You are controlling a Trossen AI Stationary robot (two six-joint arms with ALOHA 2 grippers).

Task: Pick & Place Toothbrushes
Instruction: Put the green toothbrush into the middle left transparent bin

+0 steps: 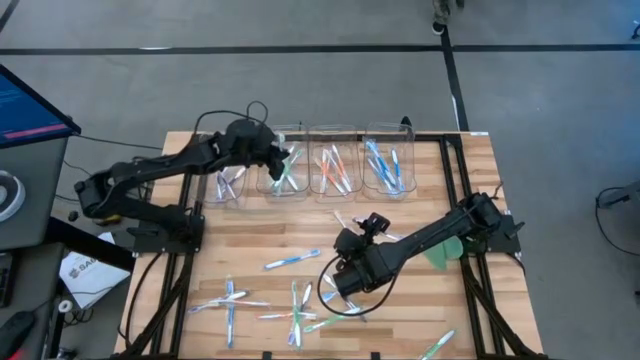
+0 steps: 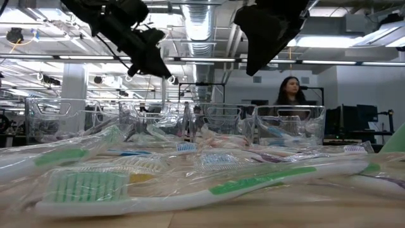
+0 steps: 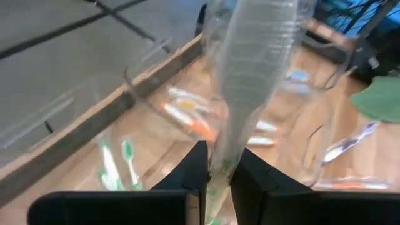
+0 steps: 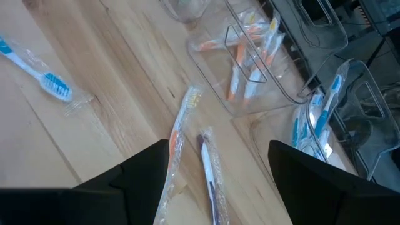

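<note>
Left pincer (image 1: 283,160) pinches a green-accented toothbrush in a clear wrapper (image 3: 250,81) above the second clear bin (image 1: 282,170) of the four-bin row at the far edge of the surface (image 1: 240,240); only the wrapper's middle shows between the fingers (image 3: 194,175), its ends cut off in the wrist view. Right pincer (image 4: 215,156) hangs spread over the planks nearer than that row, above an orange-accented toothbrush (image 4: 178,140) and a purple-accented one (image 4: 209,169), touching neither. Nearer still than the row, loose wrapped toothbrushes (image 1: 255,305) lie scattered across the front of the surface, several overlapping so their count is hard to make out. A flat green leaf-shaped piece (image 1: 440,252) is partly hidden under the right arm. The row's bins hold sorted brushes: purple, green (image 3: 128,153), orange (image 1: 330,172) and blue (image 1: 385,168), blurred through the plastic. Behind the row, a person (image 2: 288,92) is on their feet in the room.
</note>
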